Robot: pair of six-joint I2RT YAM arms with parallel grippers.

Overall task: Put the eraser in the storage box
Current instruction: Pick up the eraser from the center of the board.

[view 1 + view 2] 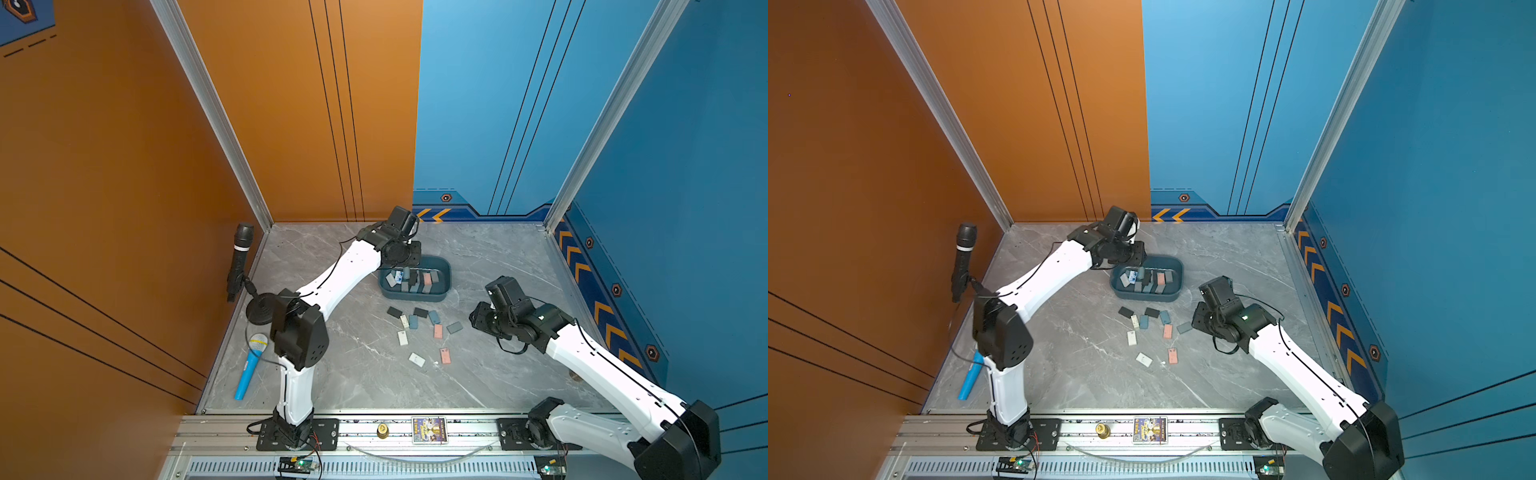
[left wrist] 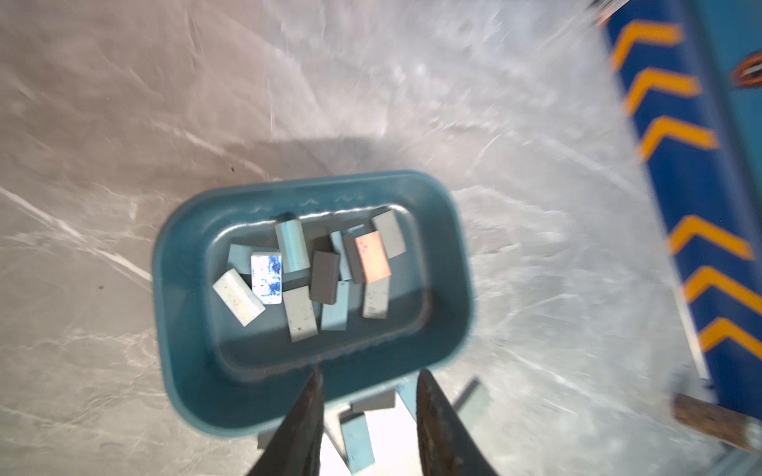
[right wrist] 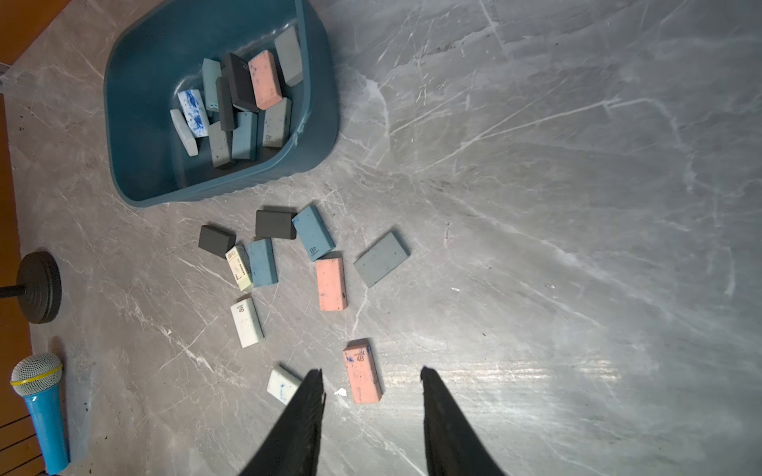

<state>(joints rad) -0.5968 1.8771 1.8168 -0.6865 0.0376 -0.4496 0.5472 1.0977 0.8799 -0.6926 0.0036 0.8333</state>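
Left gripper (image 2: 370, 371): jaws parted, nothing between them. It hangs above the storage box (image 2: 185, 296), its fingertips over the rim on the side that faces the erasers left on the table. Inside the box sits a heap of erasers (image 2: 373, 255), pink, white, grey, blue and black, piled against one another on the floor of the tub; none touches the fingers.

Right gripper (image 3: 370, 369): jaws likewise parted and empty, above the marble table (image 3: 556, 206), well apart from the box. Nearest to it a pink eraser (image 3: 363, 377) marked 4B lies flat on the table. In the right wrist view it shows in the gap between the fingers, closer to one; in both top views the gripper stands clear of it. A white eraser (image 3: 282, 385) lies near the same finger, on its outer side. Eight more loose erasers (image 3: 330, 284) lie scattered between that pair and the box, none inside it.
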